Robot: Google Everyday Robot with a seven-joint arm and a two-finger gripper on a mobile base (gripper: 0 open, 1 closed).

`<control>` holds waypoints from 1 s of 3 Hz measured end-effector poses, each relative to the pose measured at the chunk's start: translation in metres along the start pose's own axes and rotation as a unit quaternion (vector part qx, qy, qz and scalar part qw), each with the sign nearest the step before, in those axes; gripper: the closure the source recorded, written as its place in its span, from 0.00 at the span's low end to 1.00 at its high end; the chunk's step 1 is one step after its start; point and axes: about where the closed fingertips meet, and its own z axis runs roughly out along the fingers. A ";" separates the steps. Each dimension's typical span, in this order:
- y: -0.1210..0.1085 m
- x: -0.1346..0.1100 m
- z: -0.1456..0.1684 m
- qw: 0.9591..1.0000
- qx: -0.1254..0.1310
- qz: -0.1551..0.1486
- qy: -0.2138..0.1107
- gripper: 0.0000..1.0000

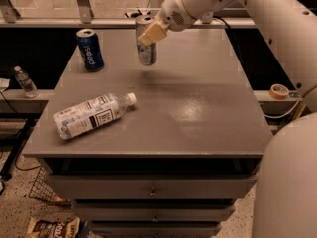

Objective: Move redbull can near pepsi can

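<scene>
Close to the front left edge of the table [208,133], a clear bottle [91,117] lies on its side. The middle and right side are open grey top, with lots of room. Farther back, my pincer [147,33] holds the redbull can [146,54] upright by its top. The pepsi can [90,50] stands off to its left by the far left edge, with a gap between them

- We see a grey table [198,113] with drawers [151,187] in its front.
- Clear plastic bottle [91,117] lies on its side at the table's front left, white cap toward the middle.
- Small bottle [25,82] stands upright on the left ledge.
- Tape roll [280,91] sits on the right ledge.
- Wire basket [42,190] and snack bag [52,228] are on the floor, lower left.
</scene>
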 end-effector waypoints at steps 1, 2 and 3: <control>0.007 -0.019 0.029 1.000 -0.020 -0.006 0.002 1.00; 0.008 -0.032 0.058 0.999 -0.035 -0.006 0.004 1.00; 0.014 -0.056 0.105 0.998 -0.055 -0.008 0.002 1.00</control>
